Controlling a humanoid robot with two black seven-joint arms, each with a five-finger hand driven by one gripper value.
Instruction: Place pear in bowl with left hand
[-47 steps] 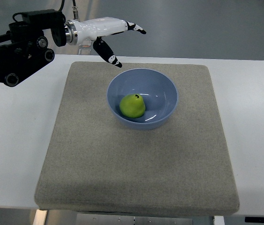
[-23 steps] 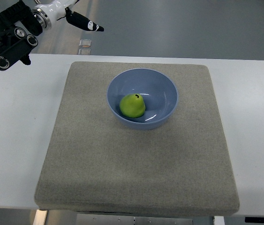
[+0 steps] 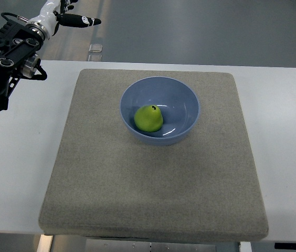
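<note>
A green pear [image 3: 148, 118] lies inside the blue bowl [image 3: 183, 98], a little left of its middle, stem end up. The bowl stands on the far half of a grey mat [image 3: 153, 184]. My left hand [image 3: 70, 17] is high in the far left corner, well away from the bowl and partly cut off by the picture's top edge. One black-tipped finger points right, the hand is open and holds nothing. Its black forearm [image 3: 6, 58] runs down the left edge. The right arm does not show.
The mat covers most of a white table [image 3: 17, 157], with bare white strips on the left and right. Grey floor lies beyond the table's far edge, with a small pale object [image 3: 95, 48] on it.
The left hand has drawn back up and to the left, away from the bowl's far rim, into the corner. The pear and bowl have stayed still.
</note>
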